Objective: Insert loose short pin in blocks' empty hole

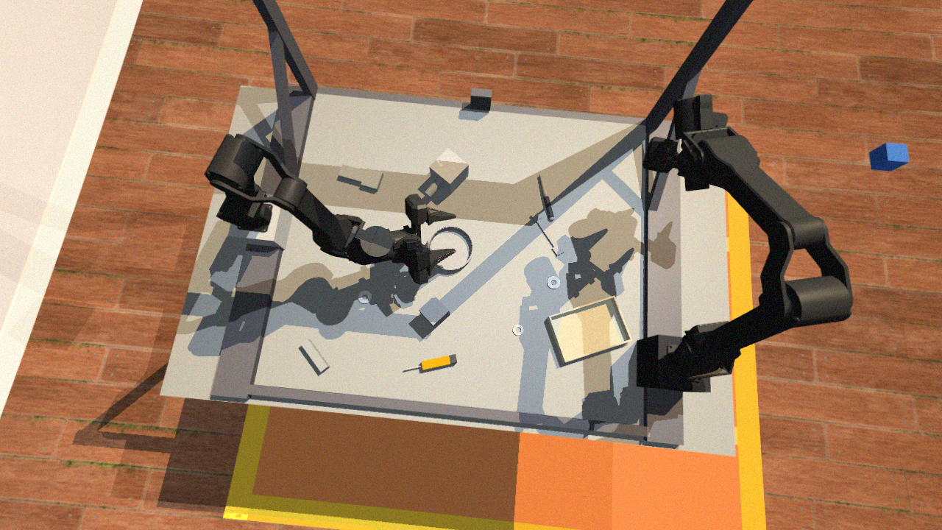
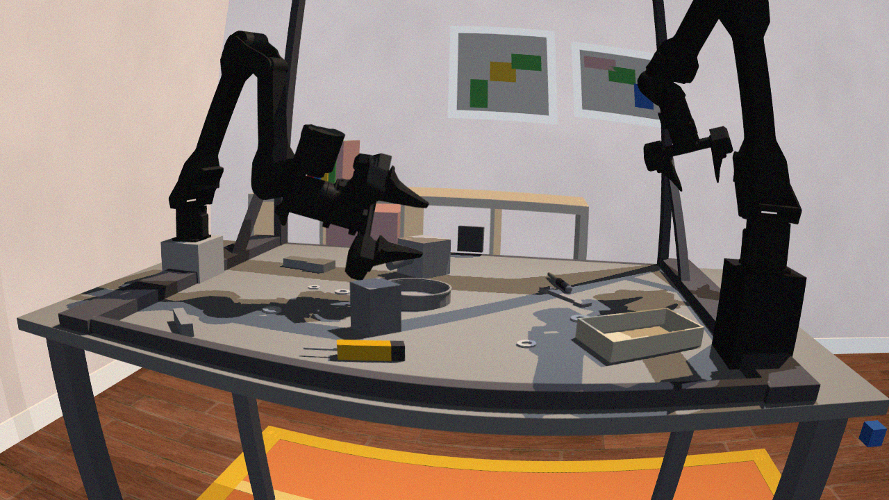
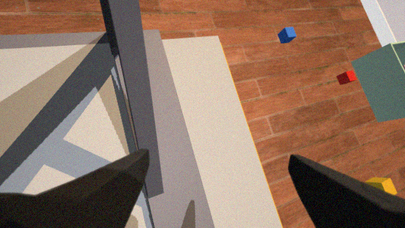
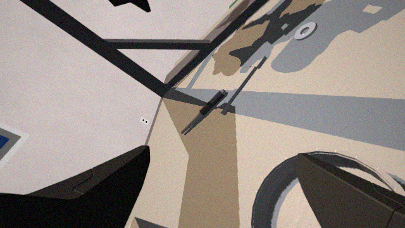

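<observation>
One grey block (image 1: 449,170) (image 2: 428,257) stands at the back middle. A short pale cylinder (image 1: 430,189), possibly the pin, shows at its near-left side; whether it lies loose or sits in the block is unclear. Another grey block (image 1: 434,310) (image 2: 375,309) stands near the middle front. No empty hole can be made out. My right gripper (image 1: 454,233) (image 2: 425,228) (image 4: 222,156) is open and empty above the dark ring, between the two blocks. My left gripper (image 2: 699,184) (image 3: 218,158) is open and empty, high over the table's right side in the top and exterior views.
The ring (image 1: 469,245) (image 2: 428,302) (image 4: 264,196) lies on the table. A screwdriver (image 1: 436,363) (image 2: 367,350) lies in front. An open tray (image 1: 558,346) (image 2: 646,342) stands at right with washers nearby. A pen-like tool (image 1: 546,201) (image 4: 210,104) lies behind; a stepped bar (image 1: 369,179) lies back left.
</observation>
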Controlling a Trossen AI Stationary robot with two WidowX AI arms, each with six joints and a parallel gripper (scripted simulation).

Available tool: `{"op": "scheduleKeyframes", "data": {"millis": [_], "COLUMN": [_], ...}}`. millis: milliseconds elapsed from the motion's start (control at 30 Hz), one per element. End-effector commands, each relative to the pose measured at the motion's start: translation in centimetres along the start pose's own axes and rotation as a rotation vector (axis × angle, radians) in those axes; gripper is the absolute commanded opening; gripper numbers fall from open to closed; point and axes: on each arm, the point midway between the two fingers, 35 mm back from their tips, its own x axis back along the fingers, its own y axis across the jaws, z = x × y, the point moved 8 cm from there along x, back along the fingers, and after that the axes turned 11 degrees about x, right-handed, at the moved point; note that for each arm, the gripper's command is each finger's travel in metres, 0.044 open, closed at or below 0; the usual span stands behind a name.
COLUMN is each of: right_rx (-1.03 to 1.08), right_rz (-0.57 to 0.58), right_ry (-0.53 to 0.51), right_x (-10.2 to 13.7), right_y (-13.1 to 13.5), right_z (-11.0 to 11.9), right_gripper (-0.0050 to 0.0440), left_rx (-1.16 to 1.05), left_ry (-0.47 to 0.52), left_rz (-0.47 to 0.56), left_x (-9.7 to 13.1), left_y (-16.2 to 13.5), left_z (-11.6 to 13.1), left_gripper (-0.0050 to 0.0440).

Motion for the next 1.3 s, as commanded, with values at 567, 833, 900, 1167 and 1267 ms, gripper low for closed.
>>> {"op": "scheduleKeyframes", "data": {"millis": [567, 833, 900, 1167, 1267], "right_rx": [0.017, 0.185, 0.262, 0.482, 0.584], "right_rz": [-0.011, -0.074, -0.107, -0.215, -0.274], "right_ry": [-0.019, 0.064, 0.087, 0.128, 0.149], "right_x": [0.0, -0.1, -0.1, -0.1, 0.2], "right_y": [0.4, 0.5, 0.7, 1.1, 1.3], "right_z": [-0.7, 1.2, 1.8, 3.0, 4.0], "right_gripper": [0.0400, 0.0400, 0.0400, 0.0400, 0.0400], "left_rx": [-0.016, 0.102, 0.156, 0.313, 0.397], "left_ry": [-0.024, -0.161, -0.222, -0.398, -0.491], "left_rz": [-0.004, -0.178, -0.256, -0.478, -0.594], "left_x": [0.6, 3.3, 4.6, 8.2, 10.2], "left_y": [-0.3, 3.8, 5.5, 9.6, 11.4], "left_z": [-0.5, 1.0, 1.7, 4.5, 6.3], "left_gripper": [0.0400, 0.0400, 0.0400, 0.0400, 0.0400]}}
